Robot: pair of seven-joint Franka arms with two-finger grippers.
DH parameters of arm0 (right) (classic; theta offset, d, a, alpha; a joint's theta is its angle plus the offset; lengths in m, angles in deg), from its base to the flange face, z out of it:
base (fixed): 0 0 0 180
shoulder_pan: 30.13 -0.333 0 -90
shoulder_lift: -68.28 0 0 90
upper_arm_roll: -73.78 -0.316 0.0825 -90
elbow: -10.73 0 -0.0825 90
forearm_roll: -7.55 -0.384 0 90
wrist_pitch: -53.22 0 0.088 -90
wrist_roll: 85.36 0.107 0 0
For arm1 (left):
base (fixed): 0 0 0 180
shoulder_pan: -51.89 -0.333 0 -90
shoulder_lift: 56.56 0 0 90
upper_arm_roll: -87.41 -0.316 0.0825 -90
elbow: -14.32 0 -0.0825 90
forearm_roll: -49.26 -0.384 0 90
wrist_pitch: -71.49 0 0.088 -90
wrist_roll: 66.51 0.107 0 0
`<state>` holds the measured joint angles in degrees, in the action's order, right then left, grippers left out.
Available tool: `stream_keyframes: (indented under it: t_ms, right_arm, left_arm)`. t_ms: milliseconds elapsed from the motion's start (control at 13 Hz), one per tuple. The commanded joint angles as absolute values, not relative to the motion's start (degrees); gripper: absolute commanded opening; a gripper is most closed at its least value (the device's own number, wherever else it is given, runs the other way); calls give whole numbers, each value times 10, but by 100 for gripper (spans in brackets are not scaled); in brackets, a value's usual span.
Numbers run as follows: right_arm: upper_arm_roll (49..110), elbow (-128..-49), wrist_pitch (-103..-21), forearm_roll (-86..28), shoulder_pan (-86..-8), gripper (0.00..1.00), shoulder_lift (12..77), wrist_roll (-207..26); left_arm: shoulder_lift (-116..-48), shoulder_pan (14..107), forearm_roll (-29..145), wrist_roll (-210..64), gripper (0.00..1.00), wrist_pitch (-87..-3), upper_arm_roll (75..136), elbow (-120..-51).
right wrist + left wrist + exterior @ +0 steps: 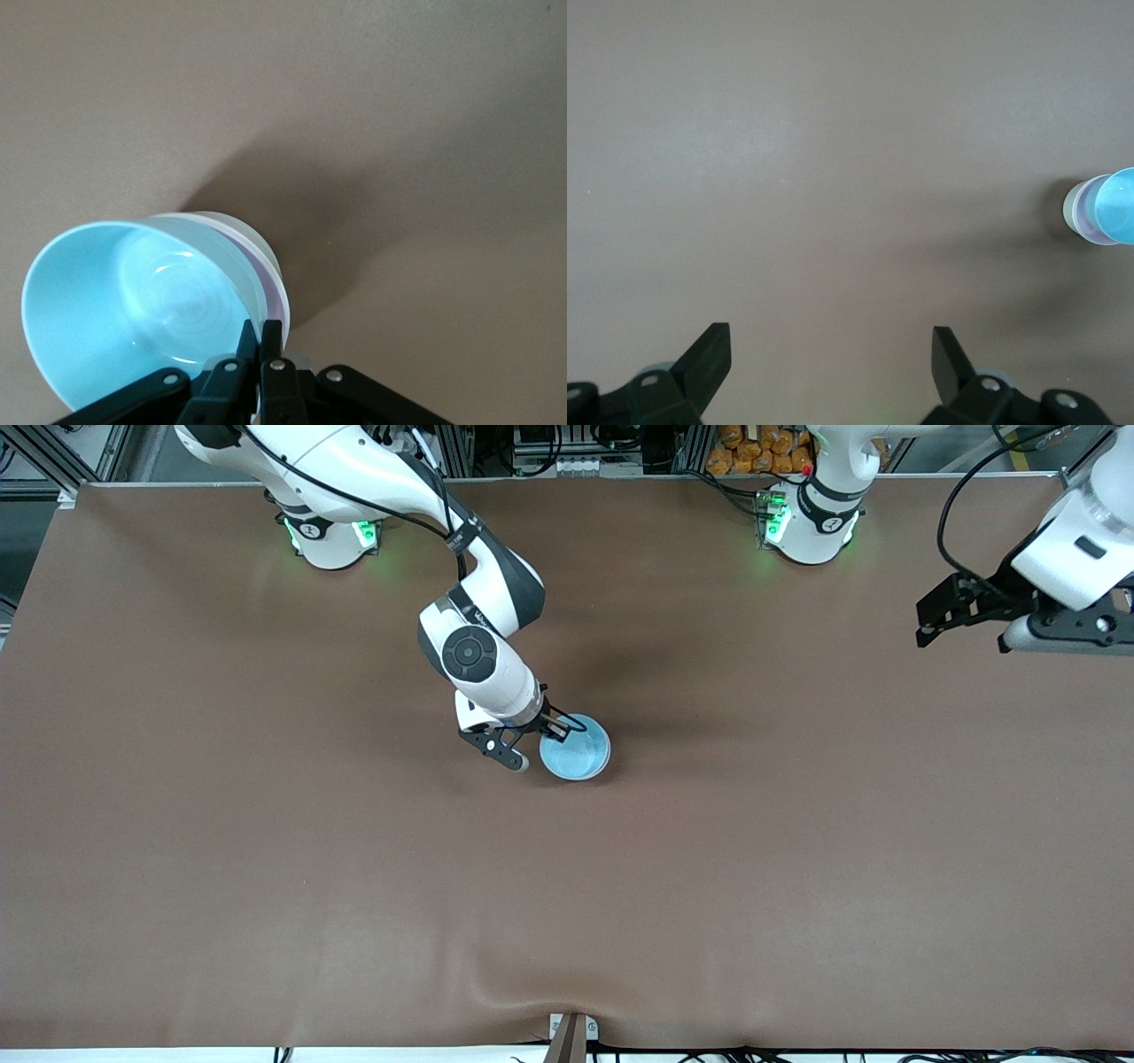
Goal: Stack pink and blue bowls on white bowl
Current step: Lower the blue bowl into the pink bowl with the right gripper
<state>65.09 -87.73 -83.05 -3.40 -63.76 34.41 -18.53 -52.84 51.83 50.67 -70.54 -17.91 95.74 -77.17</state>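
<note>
The right tool (551, 732) sits at the middle of the counter (266, 850), its fingers pressed together on the rim of the blue bowl (576, 748), one finger inside the wall and one outside. In the right wrist view the blue bowl (133, 310) is nested in the pink bowl (276, 297), of which only a thin lilac edge shows, and that in turn sits in the white bowl (239, 232), whose pale wall peeks out beneath. The blue bowl looks slightly tilted in the nest rather than fully seated, though I cannot be sure.

These bowls look light, stiff and glossy, so likely slippery at a pinch and prone to sliding or rocking when nudged. They may chip if dropped. The thin rim is the sensible place to take hold, pinched across the wall as here. A round bowl has no long axis on the counter. Its axis is its centre line, running upward, and all three mouths open upward.

Toward the left arm's end, the left tool (966, 615) waits in the air over the counter with fingers spread wide, holding nothing. Its wrist view shows bare counter between the fingertips (709, 350), and the stack far off.
</note>
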Motion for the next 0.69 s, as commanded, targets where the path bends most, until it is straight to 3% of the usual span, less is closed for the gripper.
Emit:
stream_keyframes:
  t_ms: [0,77,154,615]
  right_arm:
    - [658,-878,-842,-33,-651,0,342,-172]
    - [658,-878,-842,-33,-651,53,343,-172]
    - [658,-878,-841,-32,-652,100,343,-172]
    - [670,-871,-811,-1,-604,100,403,-207]
  left_arm:
    - [-532,521,512,-699,100,-165,955,-759]
    - [-532,521,512,-701,100,-165,955,-759]
    - [-533,521,512,-700,100,-165,955,-759]
    - [-534,521,512,-700,100,-164,955,-758]
